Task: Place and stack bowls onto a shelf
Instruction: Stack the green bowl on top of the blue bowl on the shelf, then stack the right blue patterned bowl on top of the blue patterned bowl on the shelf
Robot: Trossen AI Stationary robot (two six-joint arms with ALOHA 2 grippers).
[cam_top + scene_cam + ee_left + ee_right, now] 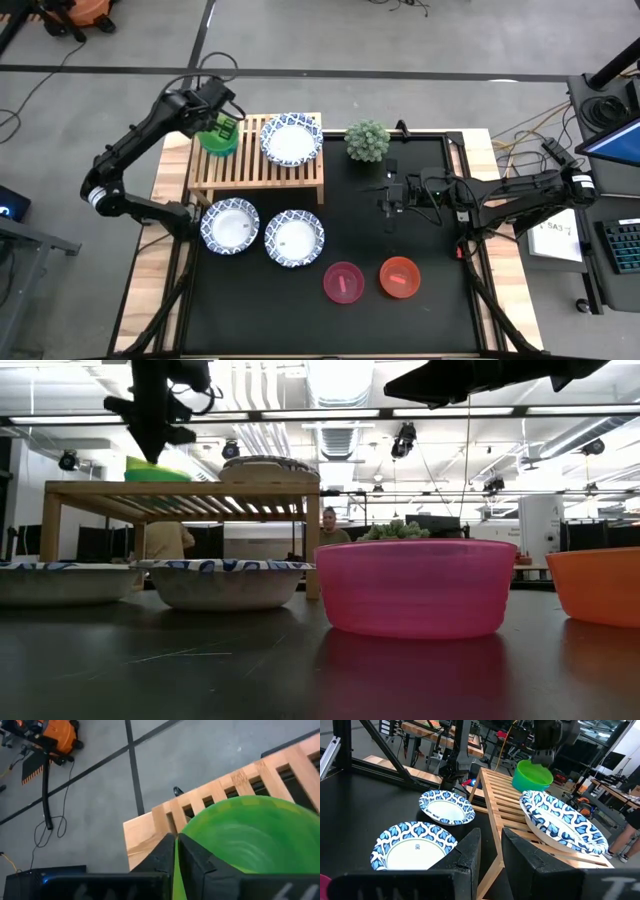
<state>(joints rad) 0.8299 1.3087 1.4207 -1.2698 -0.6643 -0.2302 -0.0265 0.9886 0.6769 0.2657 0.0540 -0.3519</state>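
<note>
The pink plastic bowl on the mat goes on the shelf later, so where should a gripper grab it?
Pinch the rim of the pink plastic bowl from straight above, one finger inside the wall and one outside. It sits upright and open, apart from the orange-red bowl, so any side of the rim is free.

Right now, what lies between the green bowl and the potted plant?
In the high view, one white bowl on the shelf sits between green bowl and potted plant.
</note>
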